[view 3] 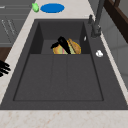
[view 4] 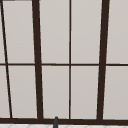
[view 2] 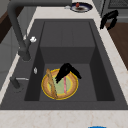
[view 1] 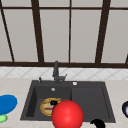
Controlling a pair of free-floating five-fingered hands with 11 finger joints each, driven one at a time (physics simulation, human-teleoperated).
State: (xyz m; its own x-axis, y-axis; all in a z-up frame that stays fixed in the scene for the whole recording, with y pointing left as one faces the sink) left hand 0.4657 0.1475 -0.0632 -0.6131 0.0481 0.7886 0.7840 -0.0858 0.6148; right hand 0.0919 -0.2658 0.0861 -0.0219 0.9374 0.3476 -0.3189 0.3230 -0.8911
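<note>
A yellow-rimmed plate (view 1: 44, 107) (view 2: 71, 87) (view 3: 75, 47) with a greenish middle lies in the sink's left basin, and a brown stick-like piece (view 2: 51, 83) lies on it. My left hand (view 1: 53, 102) (view 2: 65, 70) (view 3: 63, 43) hangs low over the plate with its fingers bent and together, pointing down at it; I cannot tell if they touch it. My right hand (view 1: 97, 123) (view 2: 109, 18) (view 3: 3, 67) floats idle and open by the counter's front edge at the right. A large red ball (view 1: 67, 115) shows only in the front view and hides part of the plate.
The black sink (view 1: 87, 100) has a flat draining half at the right and a dark faucet (view 1: 56, 71) behind it. On the left counter lie a blue plate (view 1: 7, 103) (view 3: 52, 8) and a green item (view 1: 2, 118). A dark bowl (view 1: 125, 108) (view 2: 80, 7) sits on the right counter.
</note>
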